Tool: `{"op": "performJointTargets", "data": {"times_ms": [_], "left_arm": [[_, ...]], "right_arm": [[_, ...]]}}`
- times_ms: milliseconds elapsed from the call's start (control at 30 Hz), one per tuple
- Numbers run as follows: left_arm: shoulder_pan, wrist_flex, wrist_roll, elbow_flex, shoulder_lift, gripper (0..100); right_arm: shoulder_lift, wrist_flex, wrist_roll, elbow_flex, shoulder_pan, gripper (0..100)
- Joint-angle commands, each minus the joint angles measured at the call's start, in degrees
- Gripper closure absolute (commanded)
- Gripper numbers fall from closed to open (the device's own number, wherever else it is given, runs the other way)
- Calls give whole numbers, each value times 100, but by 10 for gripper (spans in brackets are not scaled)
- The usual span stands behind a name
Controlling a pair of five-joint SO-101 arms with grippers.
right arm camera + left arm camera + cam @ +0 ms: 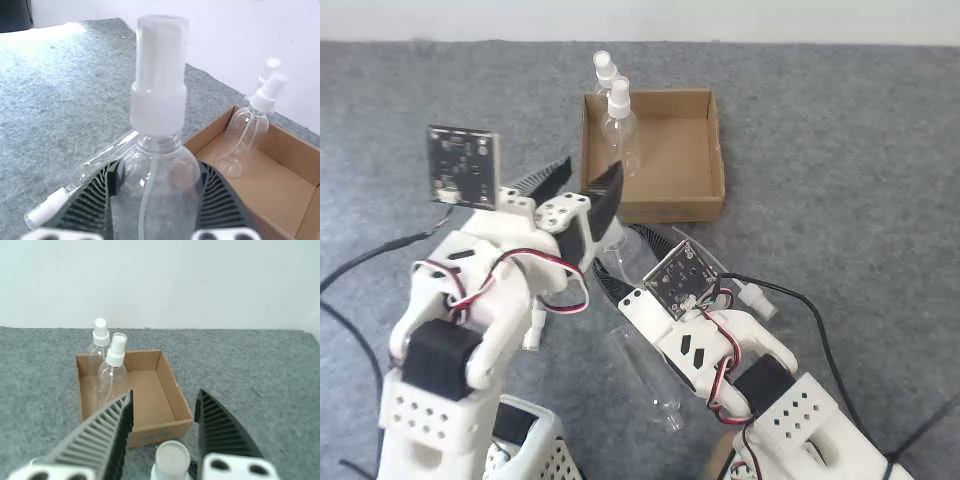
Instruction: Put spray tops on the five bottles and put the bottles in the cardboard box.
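My right gripper (157, 200) is shut on an upright clear bottle (155, 175) with a white spray top (159, 75) on its neck. In the high view that bottle (620, 255) stands just in front of the cardboard box (717, 150). My left gripper (165, 400) is open just above it, with the spray top (171, 460) below and between its fingers. Two capped bottles (620, 125) (605, 68) stand in the box's back left corner. A capless bottle (645, 375) lies on the mat beside the right arm.
Another bottle with a spray top (757, 296) lies on the grey mat left of the right gripper (625, 262). Most of the box floor (150, 395) is bare. Cables trail beside both arms.
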Motion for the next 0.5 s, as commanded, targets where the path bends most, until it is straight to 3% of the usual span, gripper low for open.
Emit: {"op": "performJointTargets", "data": {"times_ms": [0,200,467], "left_arm": [[-440,123,-53,-505,-97,815],[-932,167,-53,-356,-97,815],[-888,149,-422,541,-97,816]], "right_arm": [[-233,-119,79,44,110,961],[-233,-110,70,79,110,961],[-233,-154,79,70,110,961]]}}
